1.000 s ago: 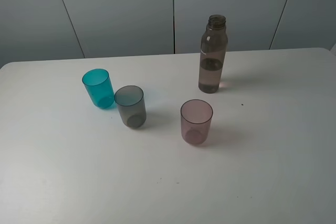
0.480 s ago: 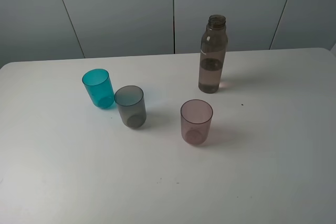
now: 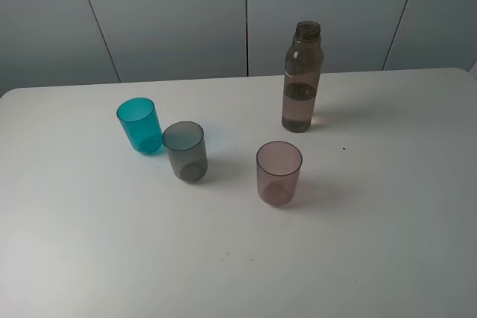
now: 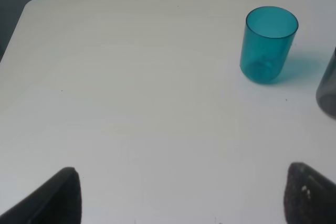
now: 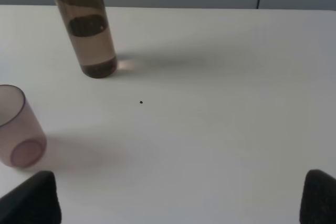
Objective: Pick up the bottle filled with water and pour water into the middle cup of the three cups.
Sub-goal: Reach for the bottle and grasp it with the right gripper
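Nothing has moved: the bottle stands untouched far right, middle cup waiting; left gripper and right gripper both gape apart, empty.

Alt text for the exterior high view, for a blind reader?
A partly filled smoky-brown bottle stands upright, uncapped, on a white table. Nearer the camera stand, left to right, a teal cup, the grey middle cup and a mauve cup.

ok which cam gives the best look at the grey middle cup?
Exterior high: the middle cup stands whole and unobstructed. Left wrist catches only a sliver at its frame edge; right wrist misses it.
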Controlling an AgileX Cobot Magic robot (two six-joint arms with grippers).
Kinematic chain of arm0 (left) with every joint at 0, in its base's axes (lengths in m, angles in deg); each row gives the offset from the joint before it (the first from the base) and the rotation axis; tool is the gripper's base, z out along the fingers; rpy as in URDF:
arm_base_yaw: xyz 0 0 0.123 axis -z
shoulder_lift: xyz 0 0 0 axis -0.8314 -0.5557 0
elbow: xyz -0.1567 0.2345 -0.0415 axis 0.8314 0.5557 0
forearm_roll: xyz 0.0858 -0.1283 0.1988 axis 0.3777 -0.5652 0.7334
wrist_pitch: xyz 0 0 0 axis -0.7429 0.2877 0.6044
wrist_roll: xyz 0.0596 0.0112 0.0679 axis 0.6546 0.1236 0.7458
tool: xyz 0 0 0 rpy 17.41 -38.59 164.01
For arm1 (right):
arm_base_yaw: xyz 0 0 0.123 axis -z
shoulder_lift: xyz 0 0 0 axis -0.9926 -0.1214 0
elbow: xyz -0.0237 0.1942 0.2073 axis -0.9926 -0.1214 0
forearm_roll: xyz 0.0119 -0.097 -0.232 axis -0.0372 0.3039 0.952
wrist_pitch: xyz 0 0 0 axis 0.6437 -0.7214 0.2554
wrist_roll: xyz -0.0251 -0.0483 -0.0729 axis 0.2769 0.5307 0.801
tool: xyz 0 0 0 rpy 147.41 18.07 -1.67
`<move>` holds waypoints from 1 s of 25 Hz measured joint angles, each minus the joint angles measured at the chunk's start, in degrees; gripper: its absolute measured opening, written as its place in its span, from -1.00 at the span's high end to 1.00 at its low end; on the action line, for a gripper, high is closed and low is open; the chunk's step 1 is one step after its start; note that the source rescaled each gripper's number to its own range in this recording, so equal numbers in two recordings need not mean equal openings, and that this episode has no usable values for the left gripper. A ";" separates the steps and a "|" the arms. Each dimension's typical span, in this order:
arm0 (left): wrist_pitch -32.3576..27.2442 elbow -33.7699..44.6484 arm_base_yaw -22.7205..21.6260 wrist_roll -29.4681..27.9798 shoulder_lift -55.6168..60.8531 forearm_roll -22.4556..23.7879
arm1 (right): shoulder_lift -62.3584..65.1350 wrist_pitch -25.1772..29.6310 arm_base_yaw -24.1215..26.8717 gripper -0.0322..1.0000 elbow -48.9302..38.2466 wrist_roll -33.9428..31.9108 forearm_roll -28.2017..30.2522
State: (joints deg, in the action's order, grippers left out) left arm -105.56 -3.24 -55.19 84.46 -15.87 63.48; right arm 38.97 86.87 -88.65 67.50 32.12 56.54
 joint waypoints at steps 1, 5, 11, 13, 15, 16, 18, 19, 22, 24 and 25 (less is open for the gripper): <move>0.00 0.00 0.00 0.00 0.00 0.00 | 0.00 0.00 0.00 -0.93 0.00 0.00 -0.66; 0.00 0.00 0.00 0.00 0.00 0.00 | 0.00 0.00 0.00 -0.93 0.00 -0.35 -0.91; 0.00 0.00 0.00 0.00 0.00 0.00 | -4.19 0.15 0.00 -0.93 1.82 -0.44 -0.91; 0.00 0.00 0.00 0.00 0.00 0.00 | -8.49 -0.14 0.00 -0.93 3.92 0.03 -0.66; 0.00 0.00 0.00 0.00 0.00 0.00 | -12.52 -1.37 0.00 -0.93 5.84 0.95 -0.66; 0.00 0.00 0.00 0.00 0.00 0.00 | -15.11 -2.22 0.00 -0.93 6.74 1.42 -0.66; 0.00 0.00 0.00 0.00 0.00 0.00 | -20.23 -4.70 0.00 -0.93 8.00 1.98 -0.66; 0.00 0.00 0.00 0.00 0.00 0.00 | -22.34 -6.04 0.00 -0.93 8.26 2.10 -0.66; 0.00 0.00 0.00 0.00 0.00 0.00 | -29.74 -12.38 0.00 -0.93 8.38 2.10 -0.76; 0.00 0.00 0.00 0.00 0.00 0.00 | -34.34 -17.47 0.00 -0.93 8.52 2.32 -1.06; 0.00 0.00 0.00 0.00 0.00 0.00 | -36.18 -20.08 0.00 -0.93 8.51 2.32 -1.33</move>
State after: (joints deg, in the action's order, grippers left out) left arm -105.56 -3.24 -55.19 84.46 -15.87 63.48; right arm 2.78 66.79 -88.65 76.01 34.44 55.21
